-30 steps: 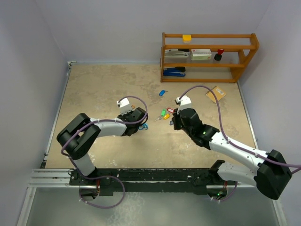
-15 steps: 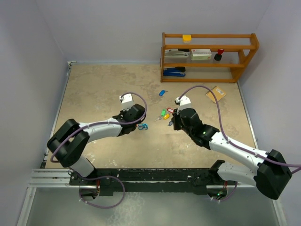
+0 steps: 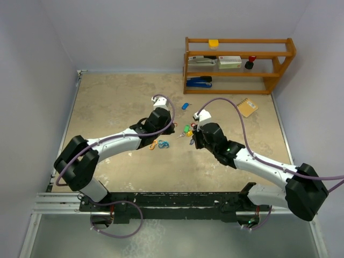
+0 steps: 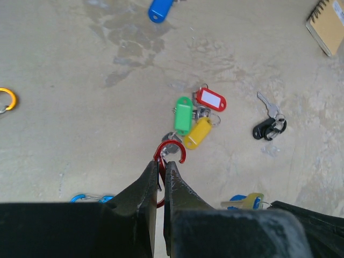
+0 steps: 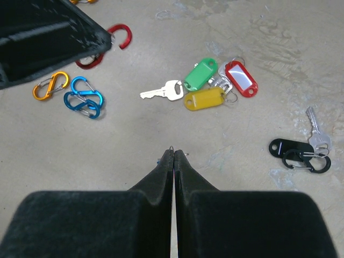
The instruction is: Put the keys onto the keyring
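My left gripper is shut on a red carabiner keyring, whose open hook sticks out past the tips. Just beyond the hook lie the keys with green, red and yellow tags, bunched together. My right gripper is shut on a small key; only a wire loop and a blue sliver peek out at its tips. The left wrist view shows that blue-and-yellow key. A black-tagged key lies to the right.
Orange and blue figure-eight clips lie left of the keys, and a black clip lies by the black tag. A blue-tagged key and a notepad lie farther back. A wooden shelf stands at the back right.
The left arm has swung right and farther back, carrying the red keyring up to the bunched keys. The right gripper has crept slightly left.
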